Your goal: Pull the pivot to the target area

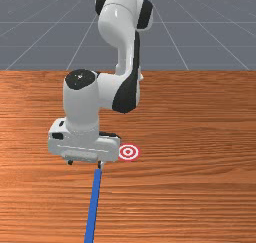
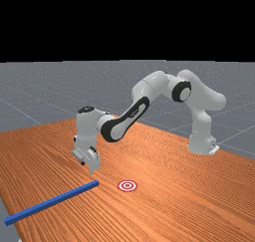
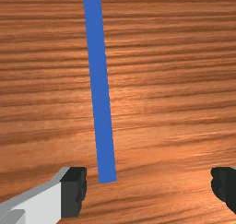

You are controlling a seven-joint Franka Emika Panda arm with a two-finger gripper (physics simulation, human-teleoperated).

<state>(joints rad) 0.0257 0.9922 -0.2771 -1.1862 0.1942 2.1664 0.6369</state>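
Pivot (image 2: 52,203), as the task seems to call the one long blue bar, lies on the desk (image 2: 209,196), its outer end at the desk's edge opposite the arm and its length running inward toward the arm's side. It looks straight, stiff and square-edged, with smooth flat sides that probably give a fair grip but little to hook on. Its weight cannot be read, though being so long it is likely to feel heavy when taken by one end, and lifting it there would twist it in the grasp; dragging it flat looks kinder. Nothing about it suggests fragility. The best hold is across its narrow width, a little outward from the inner end, since a bite on the very tip could slip off or let the outer end swing. Over that inner end hang the fingers (image 3: 73,192), spread wide apart and holding nothing, with the bar off-centre, closer to the finger on the target's side. They need to shift sideways to straddle it evenly, move outward along it, sink to desk height and close. Beyond the inner end, farther toward the edge that carries the arm's base (image 2: 200,146) and to the front view's right, lies the red-and-white target (image 1: 128,152), so the pull should run inward with a slight sideways slant, kept slow.
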